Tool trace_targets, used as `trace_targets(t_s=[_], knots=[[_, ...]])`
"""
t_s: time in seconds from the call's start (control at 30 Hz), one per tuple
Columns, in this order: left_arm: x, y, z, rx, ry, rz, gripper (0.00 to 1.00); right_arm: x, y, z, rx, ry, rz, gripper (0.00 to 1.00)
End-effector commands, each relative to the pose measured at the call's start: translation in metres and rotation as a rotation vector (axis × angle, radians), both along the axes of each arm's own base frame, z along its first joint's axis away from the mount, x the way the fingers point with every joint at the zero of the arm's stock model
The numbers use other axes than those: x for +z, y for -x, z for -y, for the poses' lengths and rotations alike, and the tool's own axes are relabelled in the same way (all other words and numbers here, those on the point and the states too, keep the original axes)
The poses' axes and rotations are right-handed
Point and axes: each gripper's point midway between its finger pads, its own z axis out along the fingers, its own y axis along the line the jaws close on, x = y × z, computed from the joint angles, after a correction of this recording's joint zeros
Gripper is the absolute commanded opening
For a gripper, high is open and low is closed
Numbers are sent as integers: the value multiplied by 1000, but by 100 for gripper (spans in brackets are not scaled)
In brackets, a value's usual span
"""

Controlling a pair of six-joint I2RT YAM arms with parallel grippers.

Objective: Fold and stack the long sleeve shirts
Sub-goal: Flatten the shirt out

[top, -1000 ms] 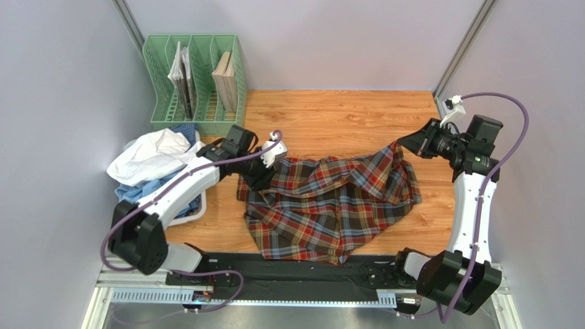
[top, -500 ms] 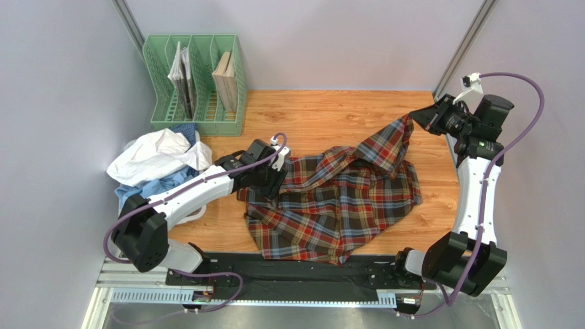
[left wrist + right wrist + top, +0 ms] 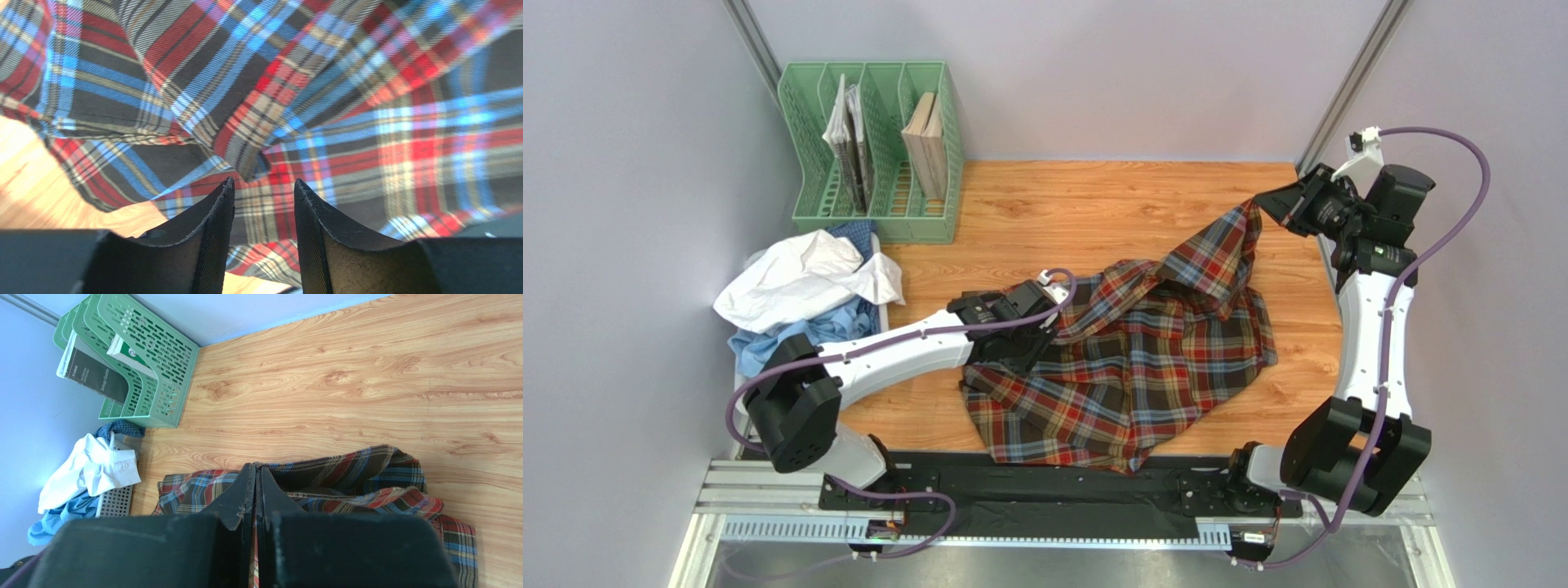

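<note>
The tartan shirt (image 3: 1124, 368) lies crumpled on the wooden table, red, brown, blue and yellow. My right gripper (image 3: 1274, 208) is shut on a corner of it and holds that corner lifted at the far right; cloth shows pinched between the fingers in the right wrist view (image 3: 255, 496). My left gripper (image 3: 1032, 333) hovers just over the shirt's left part with its jaws open and nothing between them (image 3: 264, 190). A white shirt (image 3: 799, 276) and a light blue shirt (image 3: 787, 337) lie heaped at the left.
A green file rack (image 3: 873, 147) with books stands at the back left. The heap of shirts rests on a white basket (image 3: 854, 386) at the left edge. Grey walls close in on both sides. Bare wood (image 3: 1112, 208) lies behind the tartan shirt.
My left gripper has slid right and nearer, onto the tartan shirt. My right gripper rose and moved back-right, pulling the shirt corner up, then held nearly still.
</note>
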Motion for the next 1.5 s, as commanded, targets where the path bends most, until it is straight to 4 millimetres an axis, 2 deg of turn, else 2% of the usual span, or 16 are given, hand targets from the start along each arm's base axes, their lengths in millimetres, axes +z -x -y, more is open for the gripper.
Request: trace_targets(t_s=[0.0, 0.17, 0.27, 0.3, 0.4, 0.43, 0.57, 0.73, 0.8, 0.9, 1.03, 1.13, 1.17, 1.23, 1.4, 1.47], knots=[[-6, -20, -4, 59, -97, 101, 47, 31, -7, 2, -8, 26, 101, 0], [-16, -34, -1, 48, -142, 145, 44, 22, -8, 1, 0, 26, 90, 0], [-14, -42, -3, 46, -158, 186, 33, 20, -7, 2, -2, 32, 88, 0], [-7, -46, -6, 44, -163, 205, 21, 22, -6, 2, -2, 40, 95, 0], [25, -66, -18, 75, -111, 198, 0, 34, -1, 1, -3, 53, 121, 0], [45, -74, -10, 62, -40, 189, 0, 38, 1, 0, -2, 52, 124, 0], [106, -103, -38, -18, -28, 236, 0, 76, 8, -1, -14, 77, 200, 0], [171, -109, -61, -271, -57, 376, 0, 140, 20, 3, -64, 103, 327, 0], [196, -114, -67, -282, -66, 451, 0, 166, 26, 4, -87, 121, 384, 0], [252, -127, -75, -299, -96, 627, 0, 200, 39, 10, -144, 154, 460, 0], [319, -123, -83, -337, -98, 862, 0, 269, 84, 10, -243, 231, 631, 0], [365, -106, -89, -354, -72, 990, 0, 297, 116, 12, -348, 300, 715, 0], [374, -99, -94, -347, -66, 1010, 0, 310, 144, 4, -384, 332, 774, 0], [393, -86, -102, -340, -56, 1052, 0, 326, 176, 13, -520, 402, 842, 0], [420, -11, -104, -502, 84, 1134, 0, 366, 291, 9, -807, 528, 1048, 0], [429, 21, -110, -541, 149, 1166, 0, 374, 319, 3, -854, 574, 1102, 0]])
